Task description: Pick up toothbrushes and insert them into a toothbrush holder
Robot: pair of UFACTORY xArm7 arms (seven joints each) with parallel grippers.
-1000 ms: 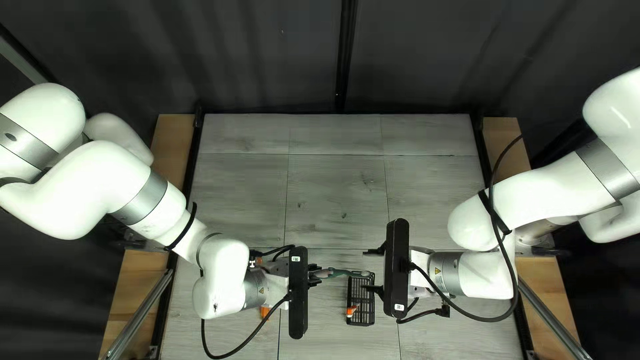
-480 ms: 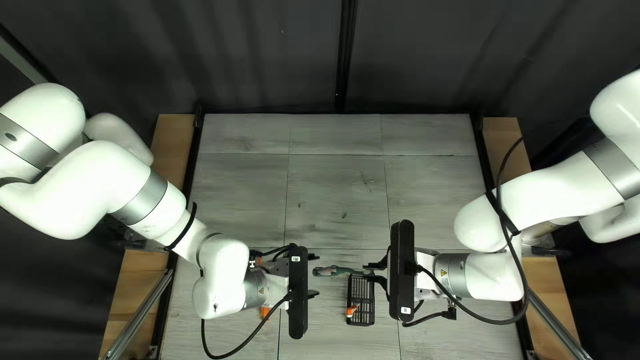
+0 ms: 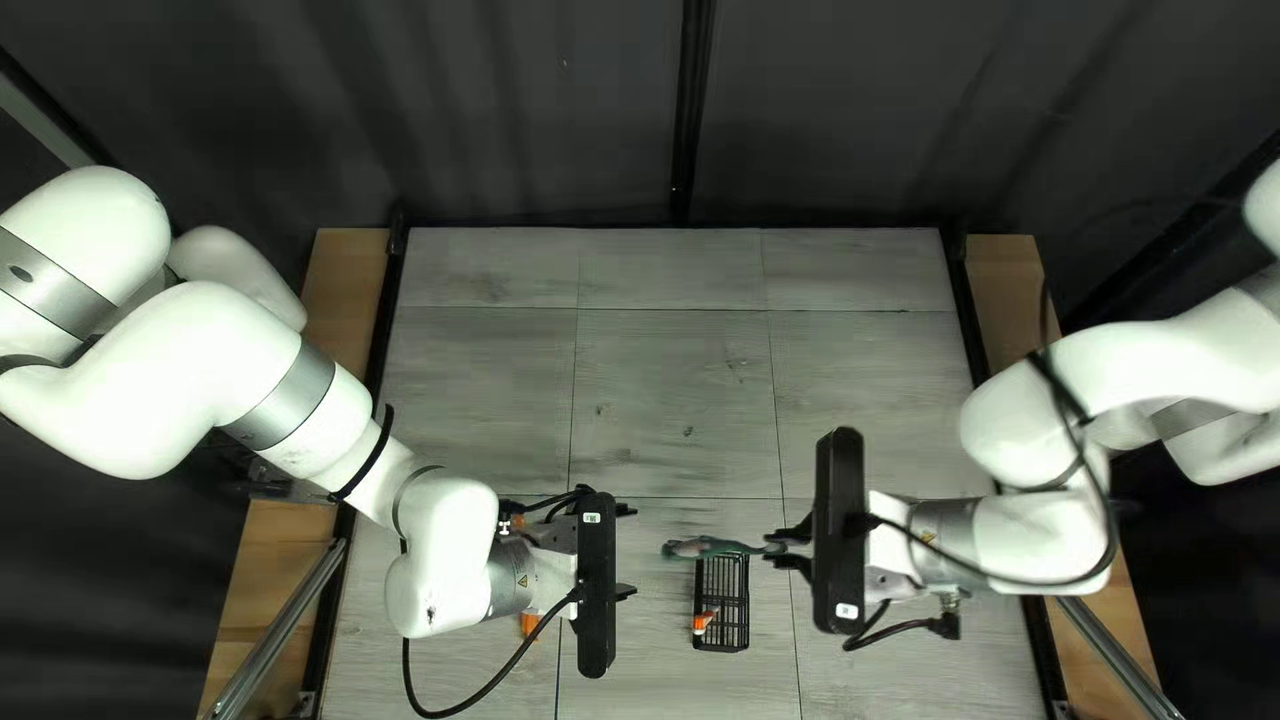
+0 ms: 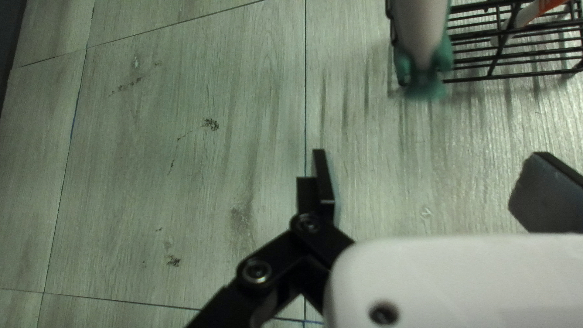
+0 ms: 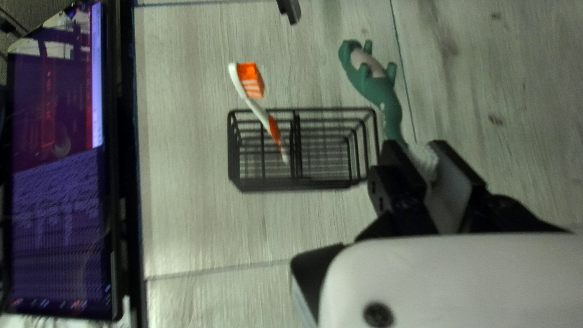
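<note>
The white-and-orange plastic toothbrush [image 5: 250,82] leans in the black wire holder [image 5: 273,185], so one is done. At the holder's 12 o'clock in the top left view, my right tool [image 5: 417,149] pinches the green toothbrush [image 5: 379,91], left to do; my left tool [image 4: 429,155] is wide open.

A big dark curtain [image 3: 507,120] hangs behind the far edge of the table [image 3: 667,400]. A black strip [image 3: 691,107] runs up its middle. The table top is grey, like wood, with thin dark lines and little dark spots. Brown boards [image 3: 1007,287] run along the left and right sides. A lit screen [image 5: 54,200] is past the near edge.
</note>
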